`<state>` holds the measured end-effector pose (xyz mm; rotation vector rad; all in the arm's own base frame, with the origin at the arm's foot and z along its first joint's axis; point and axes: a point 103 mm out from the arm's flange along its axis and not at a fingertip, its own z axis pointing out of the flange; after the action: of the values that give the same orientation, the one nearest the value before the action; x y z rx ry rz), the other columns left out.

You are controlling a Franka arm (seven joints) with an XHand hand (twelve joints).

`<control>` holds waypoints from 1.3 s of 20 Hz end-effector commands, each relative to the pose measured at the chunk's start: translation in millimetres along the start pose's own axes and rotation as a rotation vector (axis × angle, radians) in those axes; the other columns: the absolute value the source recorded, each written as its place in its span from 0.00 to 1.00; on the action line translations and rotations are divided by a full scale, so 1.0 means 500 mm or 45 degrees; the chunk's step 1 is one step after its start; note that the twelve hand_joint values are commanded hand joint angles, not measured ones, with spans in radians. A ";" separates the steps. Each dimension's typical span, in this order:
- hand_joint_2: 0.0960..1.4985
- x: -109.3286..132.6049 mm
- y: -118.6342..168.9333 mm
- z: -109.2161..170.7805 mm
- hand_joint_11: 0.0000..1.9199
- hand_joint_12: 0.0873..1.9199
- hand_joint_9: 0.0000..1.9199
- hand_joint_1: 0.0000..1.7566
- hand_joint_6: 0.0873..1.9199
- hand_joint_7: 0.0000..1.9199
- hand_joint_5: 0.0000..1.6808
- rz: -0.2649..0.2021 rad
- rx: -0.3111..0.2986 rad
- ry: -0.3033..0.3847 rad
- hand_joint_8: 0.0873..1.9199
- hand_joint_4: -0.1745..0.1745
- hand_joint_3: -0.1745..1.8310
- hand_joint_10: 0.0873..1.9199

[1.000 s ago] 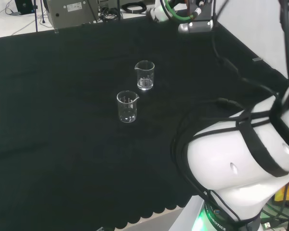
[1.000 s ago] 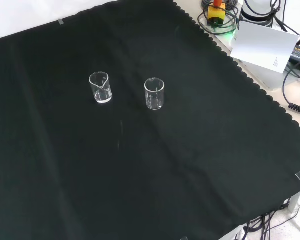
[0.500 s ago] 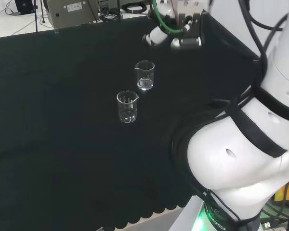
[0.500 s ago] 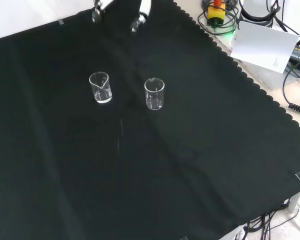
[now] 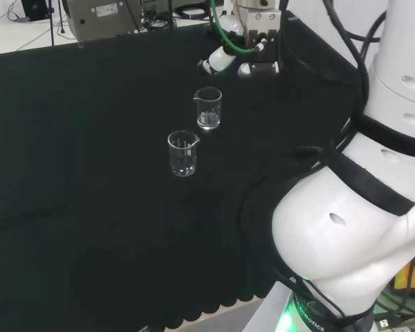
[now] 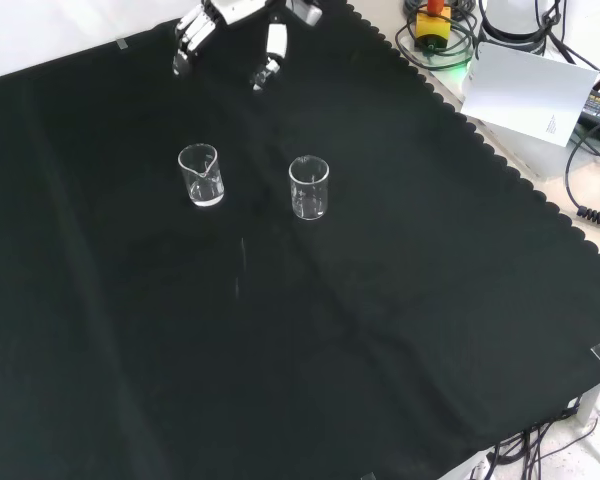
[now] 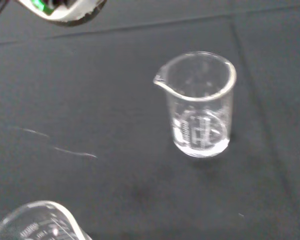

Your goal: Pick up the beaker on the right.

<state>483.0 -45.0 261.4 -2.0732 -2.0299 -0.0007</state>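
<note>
Two small clear glass beakers stand upright on the black cloth [image 6: 400, 330], well apart from the black and white hand [image 6: 230, 25], whose fingers hang relaxed and empty above the cloth's far edge in the front view. In the head view the right beaker [image 5: 208, 108] [image 6: 201, 175] [image 7: 200, 105] has its spout turned left, toward the other beaker [image 5: 182, 153] [image 6: 309, 187]. Pale graduation marks on it cannot be read.

White card [image 6: 528, 92] beside black cloth [image 6: 310, 340].

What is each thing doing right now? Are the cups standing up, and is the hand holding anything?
Left beaker in the front view: upright on the cloth, holds a little clear liquid, not touched.
Right beaker in the front view: upright on the cloth, looks empty, not touched.
Hand: open, holding nothing, up above the cloth beyond the beakers.
Black cloth: spread flat over the bench.
</note>
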 end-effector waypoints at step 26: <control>0.32 -0.166 0.157 0.261 0.04 0.72 0.17 0.46 0.00 0.07 0.17 -0.235 0.034 0.482 0.31 0.39 0.39 0.30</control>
<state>532.2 -106.6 121.0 -1.7763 -1.9577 -0.3202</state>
